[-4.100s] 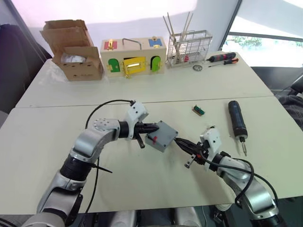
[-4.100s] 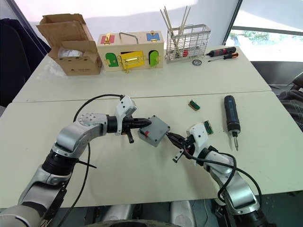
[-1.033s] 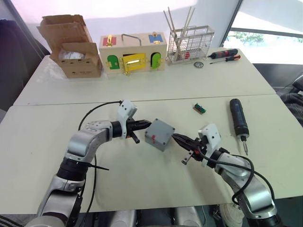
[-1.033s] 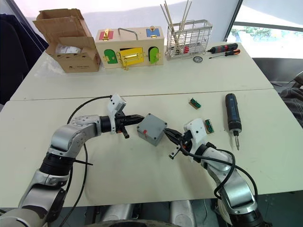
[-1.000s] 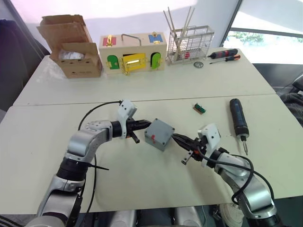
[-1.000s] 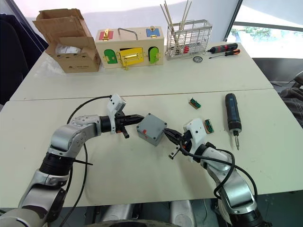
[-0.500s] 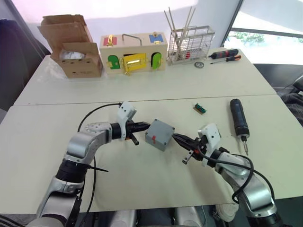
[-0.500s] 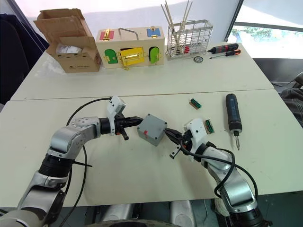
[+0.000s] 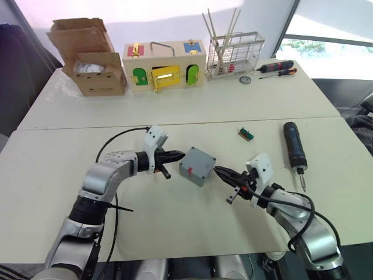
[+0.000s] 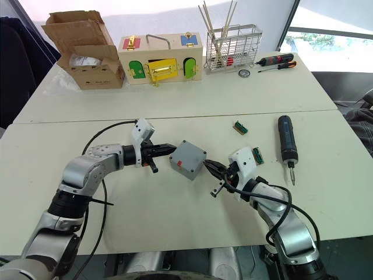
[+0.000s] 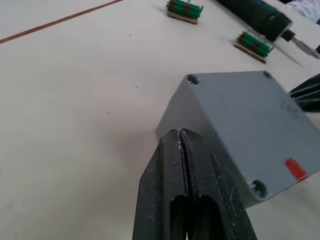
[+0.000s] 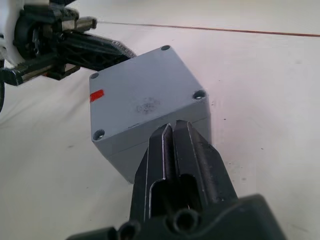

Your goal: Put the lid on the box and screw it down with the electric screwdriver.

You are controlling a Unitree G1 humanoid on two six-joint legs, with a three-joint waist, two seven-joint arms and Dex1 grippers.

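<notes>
Both clenched grippers, left gripper (image 9: 175, 156) and right gripper (image 9: 223, 172), have backed slightly off the lid-covered box (image 9: 197, 166).

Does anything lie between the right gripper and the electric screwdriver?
A small green connector lies on the table roughly between the right gripper and the electric screwdriver; another lies a little farther up the table.

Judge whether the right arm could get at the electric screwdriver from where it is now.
Probably yes. The electric screwdriver lies on the table on the robot's right, with a small green connector between it and the right gripper, whose fingers are shut by the box.
</notes>
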